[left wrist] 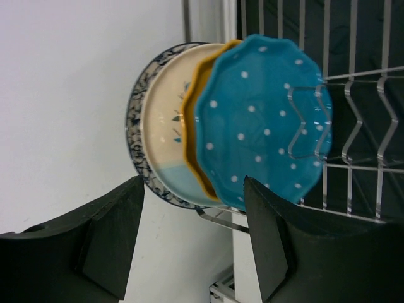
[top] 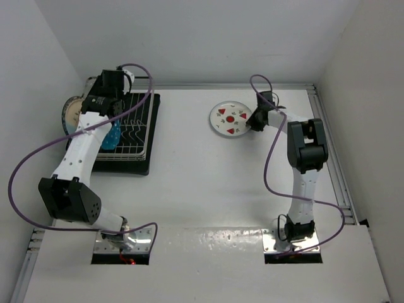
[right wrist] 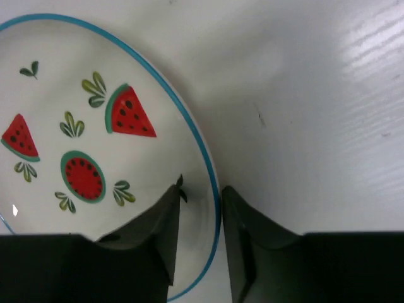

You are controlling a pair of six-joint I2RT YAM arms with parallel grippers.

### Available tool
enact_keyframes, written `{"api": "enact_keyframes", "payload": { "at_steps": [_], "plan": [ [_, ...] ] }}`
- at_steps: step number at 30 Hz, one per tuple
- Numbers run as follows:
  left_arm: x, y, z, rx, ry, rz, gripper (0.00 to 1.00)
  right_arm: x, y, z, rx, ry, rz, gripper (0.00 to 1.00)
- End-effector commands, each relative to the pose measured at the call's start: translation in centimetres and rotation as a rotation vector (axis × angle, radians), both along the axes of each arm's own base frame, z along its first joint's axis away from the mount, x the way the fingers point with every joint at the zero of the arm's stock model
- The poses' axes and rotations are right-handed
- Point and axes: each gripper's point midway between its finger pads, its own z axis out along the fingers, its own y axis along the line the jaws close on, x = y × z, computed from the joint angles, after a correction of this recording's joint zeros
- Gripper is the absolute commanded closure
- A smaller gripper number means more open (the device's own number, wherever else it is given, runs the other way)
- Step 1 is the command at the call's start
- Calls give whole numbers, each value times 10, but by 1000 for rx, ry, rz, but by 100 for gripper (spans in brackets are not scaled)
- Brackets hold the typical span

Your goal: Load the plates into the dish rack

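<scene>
Left pincer (left wrist: 192,202) open, empty (blue white-dotted round plate (left wrist: 259,120) just ahead); right pincer (right wrist: 201,196) straddles white watermelon-patterned round plate (right wrist: 145,158) rim, grip unclear.

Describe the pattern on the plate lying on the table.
Plate: red watermelon pieces, green leaves, blue rim; right wrist view best.

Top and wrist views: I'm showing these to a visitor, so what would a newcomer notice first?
The blue dotted plate stands on edge at the left side of the dish rack, with three other plates fanned behind it. Across the table, the watermelon plate lies flat and alone, the right end effector astride its rim.
</scene>
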Motion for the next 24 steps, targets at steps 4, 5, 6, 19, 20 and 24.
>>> {"api": "enact_keyframes", "payload": {
  "at_steps": [4, 5, 6, 19, 20, 24],
  "plan": [
    [11, -43, 12, -184, -33, -143, 31, -47, -3, -35, 119, 160, -46, 100],
    [16, -59, 2, -237, -4, -189, 31, -62, -1, -36, 148, 186, 0, 100],
    [18, -70, -1, -267, 10, -224, 31, -68, -1, -38, 148, 193, 0, 100],
    [-2, -295, -135, -910, 551, -809, 28, -207, 44, -15, 31, 223, 684, 100],
    [0, -298, -148, -924, 577, -805, 27, -212, 45, -16, 31, 217, 684, 100],
    [-13, -312, -217, -987, 754, -731, 18, -233, 46, -17, 84, 199, 607, 100]
  ]
}}
